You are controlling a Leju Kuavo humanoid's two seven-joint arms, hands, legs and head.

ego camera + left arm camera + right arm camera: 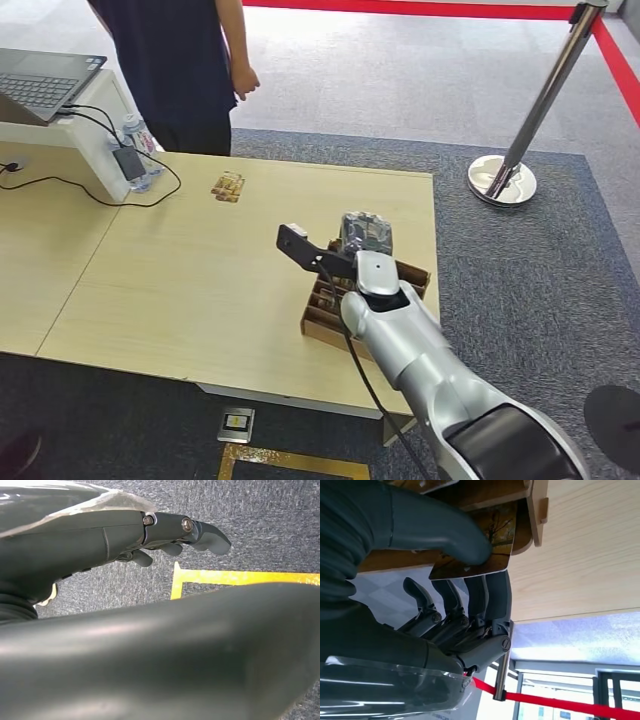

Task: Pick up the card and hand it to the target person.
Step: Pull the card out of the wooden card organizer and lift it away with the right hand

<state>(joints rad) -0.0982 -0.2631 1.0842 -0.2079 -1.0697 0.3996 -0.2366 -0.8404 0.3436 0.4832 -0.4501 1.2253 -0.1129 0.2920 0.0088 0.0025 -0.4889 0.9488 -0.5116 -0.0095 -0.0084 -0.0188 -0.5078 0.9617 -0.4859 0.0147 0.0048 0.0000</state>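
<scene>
My right hand is over the wooden card box near the table's right edge. In the right wrist view that hand pinches a card with an autumn-coloured picture: the thumb presses on its face and the fingers lie under it. The card sits at the edge of the box. A second card lies flat on the table's far side. A person in dark clothes stands beyond the far edge. My left hand hangs over the carpet, fingers stretched out, holding nothing.
A laptop sits on a white stand at the far left, with cables, a black adapter and bottles beside it. A chrome stanchion with a red rope stands on the carpet right of the table.
</scene>
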